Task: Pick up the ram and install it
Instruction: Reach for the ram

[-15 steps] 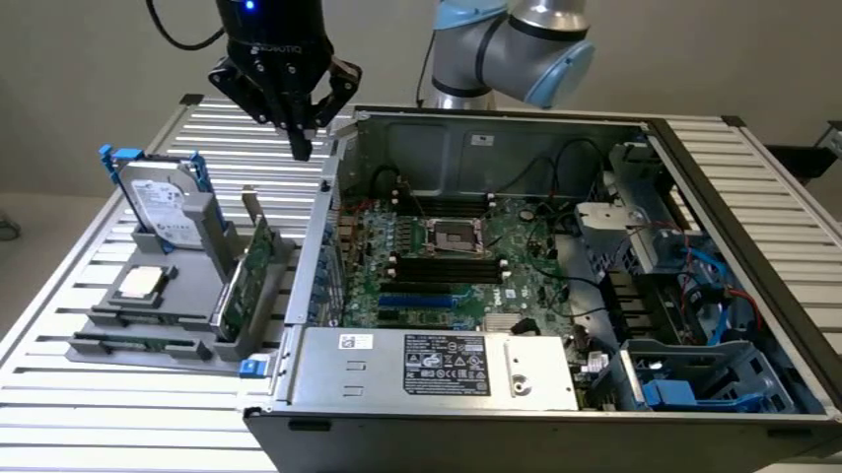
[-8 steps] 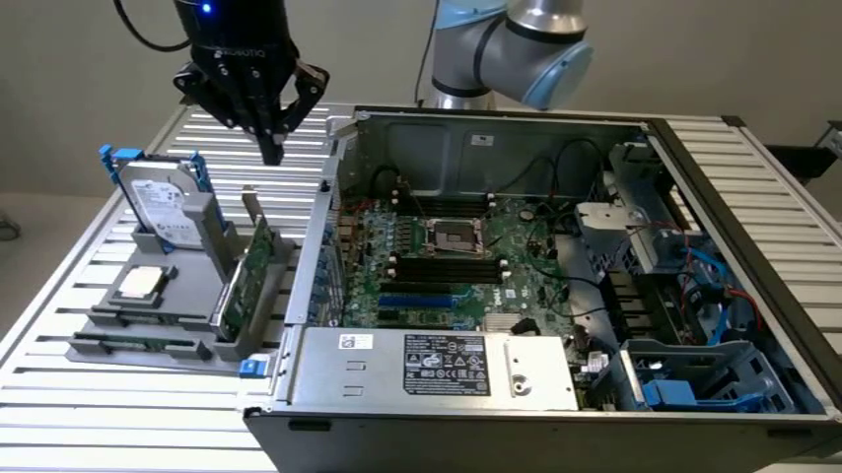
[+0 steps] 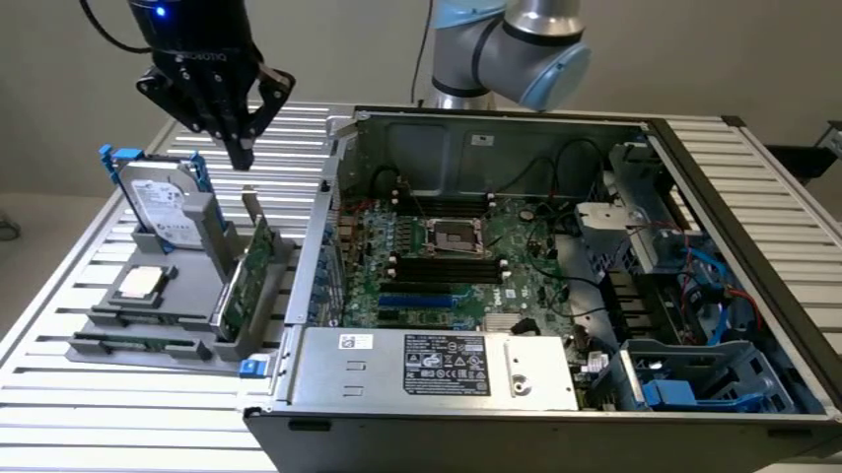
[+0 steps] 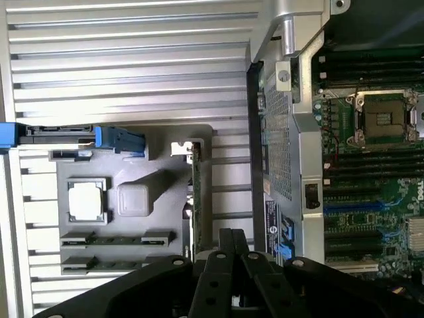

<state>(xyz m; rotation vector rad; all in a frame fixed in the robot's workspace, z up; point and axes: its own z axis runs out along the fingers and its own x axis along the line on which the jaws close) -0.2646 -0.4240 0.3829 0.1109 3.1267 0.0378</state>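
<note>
Our gripper (image 3: pixel 243 156) hangs shut and empty at the exterior view's upper left, above the tray (image 3: pixel 99 320). The ram (image 3: pixel 136 343) stands on its long edge in its slot at the lower left, well apart from it. We judge the risk to be a slanted descent that clips the upright card (image 3: pixel 247 281) or the drive (image 3: pixel 165 207), both standing between gripper and ram.
</note>
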